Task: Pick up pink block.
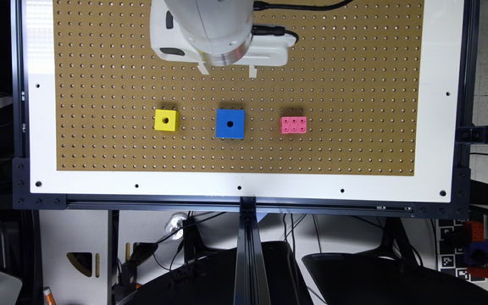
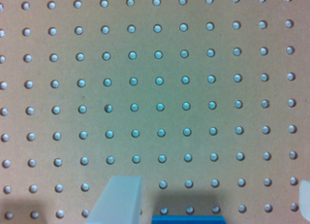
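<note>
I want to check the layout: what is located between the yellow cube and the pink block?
In the exterior view, the blue cube stands between the yellow cube and the pink block, apart from both.

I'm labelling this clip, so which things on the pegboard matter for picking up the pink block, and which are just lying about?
Belongs to the job:
pink block
hand

Just lying about:
blue cube
yellow cube

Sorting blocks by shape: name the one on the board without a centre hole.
The pink block, just right of the exterior view's centre; it has studs, while the yellow cube and blue cube have holes.
</note>
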